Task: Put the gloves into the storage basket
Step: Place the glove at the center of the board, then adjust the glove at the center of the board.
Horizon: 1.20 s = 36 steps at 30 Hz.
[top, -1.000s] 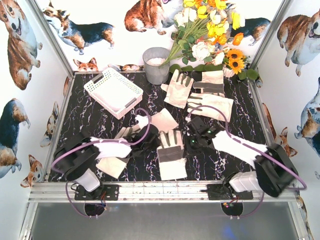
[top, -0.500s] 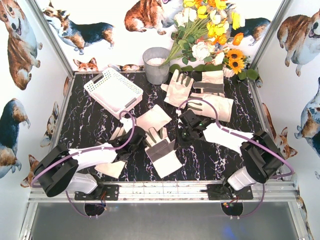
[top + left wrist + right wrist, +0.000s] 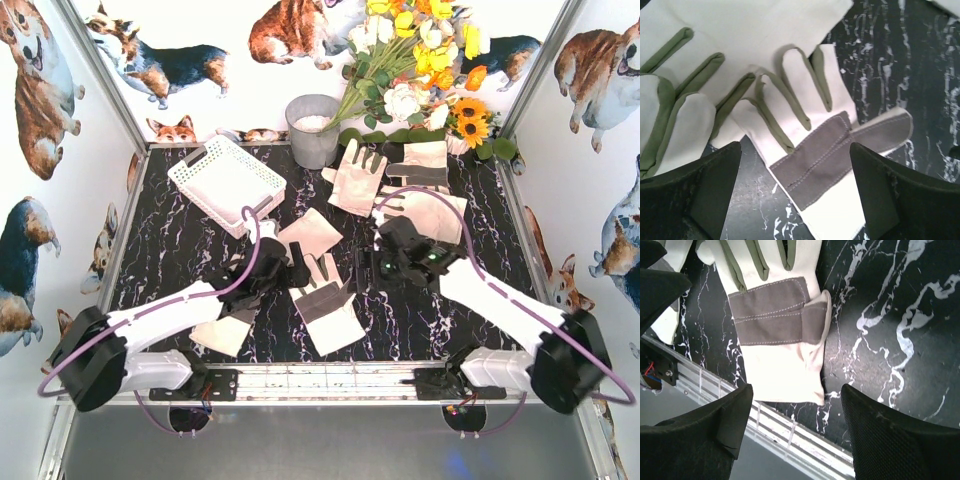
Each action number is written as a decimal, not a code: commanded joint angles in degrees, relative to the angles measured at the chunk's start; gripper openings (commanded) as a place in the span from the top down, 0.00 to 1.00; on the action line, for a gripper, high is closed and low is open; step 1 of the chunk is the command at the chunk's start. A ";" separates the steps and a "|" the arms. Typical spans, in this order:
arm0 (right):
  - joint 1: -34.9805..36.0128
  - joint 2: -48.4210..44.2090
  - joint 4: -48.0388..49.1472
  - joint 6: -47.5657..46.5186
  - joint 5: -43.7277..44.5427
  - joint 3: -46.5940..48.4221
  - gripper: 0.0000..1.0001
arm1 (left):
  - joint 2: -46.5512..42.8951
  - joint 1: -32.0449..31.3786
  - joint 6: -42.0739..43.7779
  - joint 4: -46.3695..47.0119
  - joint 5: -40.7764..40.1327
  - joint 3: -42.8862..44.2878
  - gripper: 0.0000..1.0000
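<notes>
Several cream-white gloves lie on the black marbled table. One glove lies flat, grey palm patch up, in the middle between my two grippers. My left gripper is open just left of its fingers, above the palm patch. Open too, my right gripper hangs to the glove's right, beside its palm patch; neither holds anything. Another glove lies just behind it, and one is partly under my left arm. The white lattice storage basket stands at the back left with nothing showing inside.
Three more gloves lie at the back right. A grey metal bucket stands at the back centre next to a flower bouquet. The table's metal front rail runs just below the middle glove's cuff.
Both grippers have opened from shut. Both arms have risen higher over the table. The middle glove has shifted a little left and turned, and lies free.
</notes>
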 commanded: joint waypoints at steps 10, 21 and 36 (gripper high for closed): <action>0.07 -14.27 1.95 10.56 2.43 -10.05 0.27 | 1.19 -1.19 -3.60 7.60 13.20 -1.30 0.18; -1.48 -1.50 9.57 7.83 2.31 -4.74 0.43 | 8.33 -1.94 -7.52 14.84 12.61 -3.73 0.28; -7.97 16.14 14.31 2.93 -5.87 2.53 0.72 | 9.96 -2.16 -7.95 15.06 12.47 -4.83 0.28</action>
